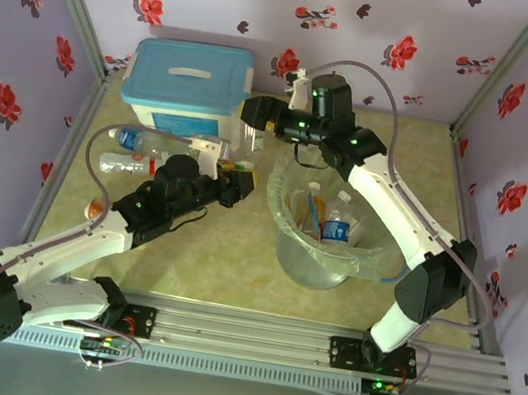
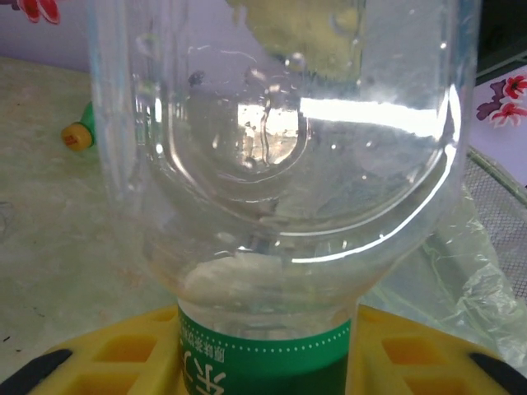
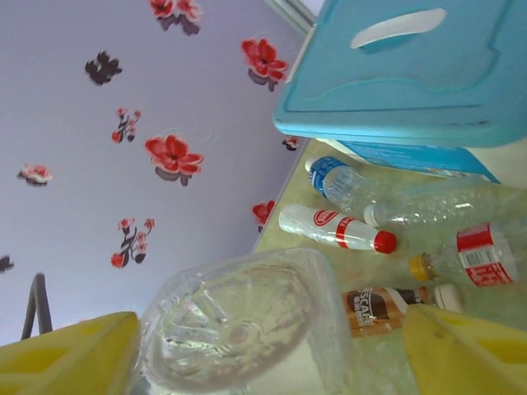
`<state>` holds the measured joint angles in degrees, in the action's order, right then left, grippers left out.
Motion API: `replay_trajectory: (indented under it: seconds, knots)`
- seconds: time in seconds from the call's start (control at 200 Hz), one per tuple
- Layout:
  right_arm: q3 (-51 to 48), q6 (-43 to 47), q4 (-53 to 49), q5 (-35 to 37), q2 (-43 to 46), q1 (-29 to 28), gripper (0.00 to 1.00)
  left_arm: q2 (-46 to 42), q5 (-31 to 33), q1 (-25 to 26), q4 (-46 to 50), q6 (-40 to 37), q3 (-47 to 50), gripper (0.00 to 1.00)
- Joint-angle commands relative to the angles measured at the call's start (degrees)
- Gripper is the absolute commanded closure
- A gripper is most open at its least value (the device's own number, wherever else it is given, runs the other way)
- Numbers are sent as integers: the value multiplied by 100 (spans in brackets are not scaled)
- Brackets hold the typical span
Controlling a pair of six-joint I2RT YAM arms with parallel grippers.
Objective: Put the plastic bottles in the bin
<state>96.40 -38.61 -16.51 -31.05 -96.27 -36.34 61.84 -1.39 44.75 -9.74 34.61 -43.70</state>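
Left claw (image 1: 238,186) is pinching a clear green-labelled plastic bottle (image 2: 280,206), right claw (image 1: 255,113) is closing on a see-through plastic bottle (image 3: 239,329) near the round translucent bin (image 1: 284,231).

Lilac walls (image 1: 456,17) bore red and black flowers. The far box (image 1: 141,114) was white, its lid (image 1: 188,78) light blue. The table (image 1: 223,262) was mottled yellow-green. Fingers (image 2: 123,358) were yellow. The green-label bottle (image 2: 280,206) and bare bottle (image 3: 239,329) were clear, like the bin (image 1: 306,260).
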Motion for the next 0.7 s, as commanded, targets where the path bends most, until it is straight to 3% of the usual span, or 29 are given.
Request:
replay_trajectory:
  seconds: [0.0, 0.19, 0.31, 0.41, 0.6, 0.695]
  knots:
    - [103, -144, 296, -153, -33, -56, 31, 51, -7, 34, -202, -181, -100, 88]
    - [37, 36, 224, 163, 83, -49, 48, 243, 70, 16, -116, -251, -346, 85]
    - [47, 32, 306, 201, 106, -49, 52, 267, 112, 15, -279, -174, -322, 69]
    - [-73, -7, 467, 372, 224, -49, 53, 243, 138, 12, -476, -83, -183, 62]
    - [-206, -62, 788, 527, 346, 33, 53, 52, 281, 7, -716, -1, 78, 22]
    - [-273, -122, 902, 627, 346, 99, 53, -152, 348, 7, -889, 118, 326, 10]
